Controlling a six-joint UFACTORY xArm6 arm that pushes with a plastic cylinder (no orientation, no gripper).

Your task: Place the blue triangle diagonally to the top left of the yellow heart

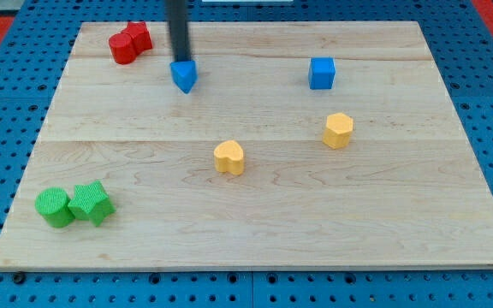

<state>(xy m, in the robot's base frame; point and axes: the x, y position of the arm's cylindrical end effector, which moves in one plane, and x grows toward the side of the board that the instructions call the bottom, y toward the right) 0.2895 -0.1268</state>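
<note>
On the wooden board (255, 214), read from the view's left, a green cylinder (54, 208) and a green star (92, 203) are seen touching near the bottom corner, and two red blocks (129, 43) are seen huddled near the top corner — neither pair has a part in the task. Next comes the blue triangle (183, 75), found near the view's top, up and to the left of the yellow heart (228, 157), with bare board between them. My tip (181, 60) is set against the triangle's top edge, its very end partly hidden behind the block; no jaws are carried, so nothing is gripped — the rod only presses. The triangle's point is turned toward the view's bottom; its long axis cannot be made out surely. The step would best be done by a slow push down and slightly right, contact kept centred on the flat top edge so that the block is not spun, and stopped well short of the heart. Further right, a blue cube (322, 74) and a yellow hexagon (338, 130) are to be left alone.
</note>
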